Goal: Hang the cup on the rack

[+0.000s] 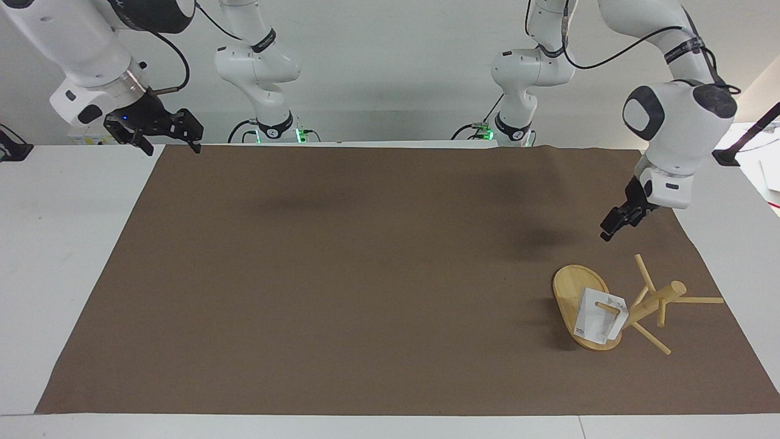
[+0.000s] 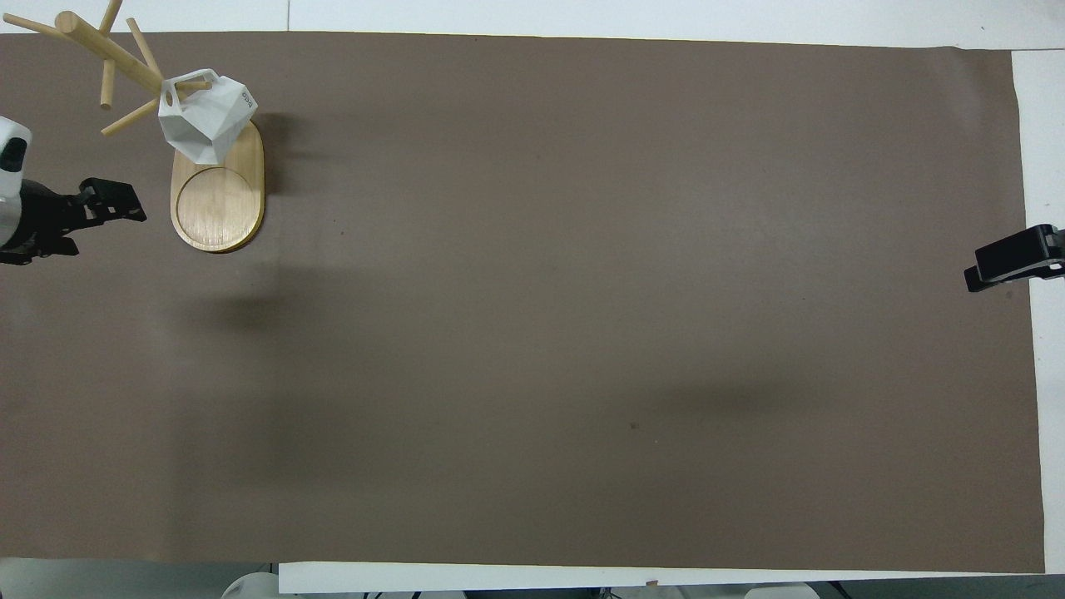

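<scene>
The white faceted cup (image 1: pixel 598 317) hangs by its handle hole on a thin peg of the bamboo rack (image 1: pixel 655 303), just above the rack's oval base (image 1: pixel 570 285). In the overhead view the cup (image 2: pixel 206 116) sits over the end of the base (image 2: pixel 218 212) that lies farther from the robots. My left gripper (image 1: pixel 610 228) is open, empty and raised over the mat, clear of the rack; it also shows in the overhead view (image 2: pixel 125 206). My right gripper (image 1: pixel 170 141) is open and empty, and waits over the mat's edge at the right arm's end.
A brown mat (image 1: pixel 365 274) covers most of the white table. The rack's other pegs (image 1: pixel 701 300) stick out toward the left arm's end. Only the tip of the right gripper (image 2: pixel 1011 259) shows in the overhead view.
</scene>
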